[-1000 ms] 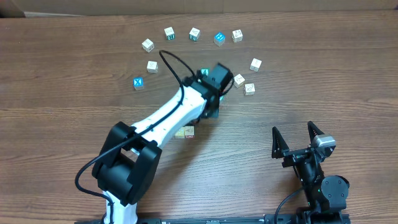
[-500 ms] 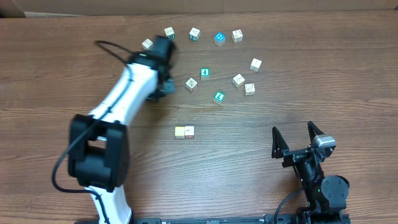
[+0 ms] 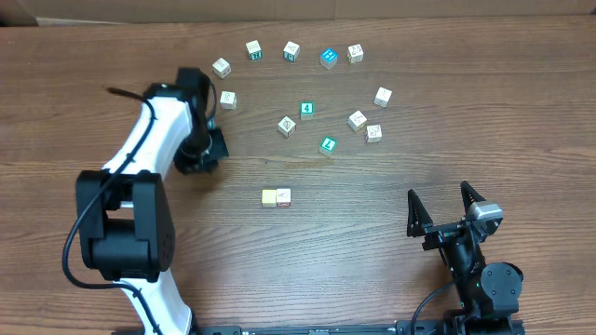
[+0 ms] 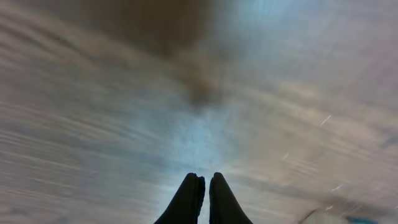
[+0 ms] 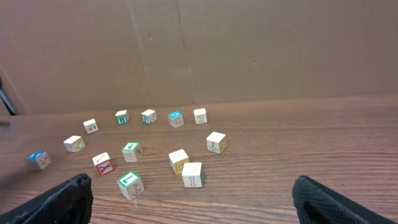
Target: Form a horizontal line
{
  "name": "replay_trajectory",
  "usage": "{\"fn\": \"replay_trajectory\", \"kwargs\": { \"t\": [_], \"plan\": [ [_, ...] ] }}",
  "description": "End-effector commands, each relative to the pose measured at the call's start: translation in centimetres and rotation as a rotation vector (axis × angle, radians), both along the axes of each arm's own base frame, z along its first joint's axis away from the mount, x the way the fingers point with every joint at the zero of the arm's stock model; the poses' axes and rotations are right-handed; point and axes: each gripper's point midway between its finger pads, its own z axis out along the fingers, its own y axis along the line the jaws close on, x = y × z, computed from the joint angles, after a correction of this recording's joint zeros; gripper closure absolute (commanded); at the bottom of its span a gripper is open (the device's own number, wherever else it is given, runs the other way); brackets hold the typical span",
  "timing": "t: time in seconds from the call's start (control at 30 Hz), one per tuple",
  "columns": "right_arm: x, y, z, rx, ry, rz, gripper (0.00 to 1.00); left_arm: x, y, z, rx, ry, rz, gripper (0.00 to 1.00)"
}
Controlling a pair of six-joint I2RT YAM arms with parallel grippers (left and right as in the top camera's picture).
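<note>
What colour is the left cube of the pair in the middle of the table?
The left cube is pale yellow; overhead view.

White arm [image 3: 154,135], black joints [image 3: 126,228], black fingers [image 4: 189,200]

Bare table [image 3: 363,200] runs from the right gripper [image 3: 438,192] to the two-cube row [image 3: 277,196], with nothing between them. Above the row, loose cubes [image 3: 306,110] sit scattered, with wide gaps between most of them. The left arm [image 3: 149,149] slants across the table's left side, just beside the leftmost cubes [image 3: 228,99]. Below the row the wood lies open.
</note>
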Motion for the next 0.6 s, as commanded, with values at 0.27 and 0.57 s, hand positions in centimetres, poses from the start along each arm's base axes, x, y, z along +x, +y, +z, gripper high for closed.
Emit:
{"fn": "replay_trajectory", "kwargs": {
  "t": [0.27, 0.57],
  "plan": [
    [0.0, 0.0, -0.2, 0.002, -0.004, 0.0, 0.0, -4.6, -5.5, -4.2, -0.046, 0.073, -0.164, 0.96],
    [0.0, 0.0, -0.2, 0.002, -0.004, 0.0, 0.0, -4.8, -7.4, -4.4, -0.077, 0.063, -0.162, 0.96]
  ]
}}
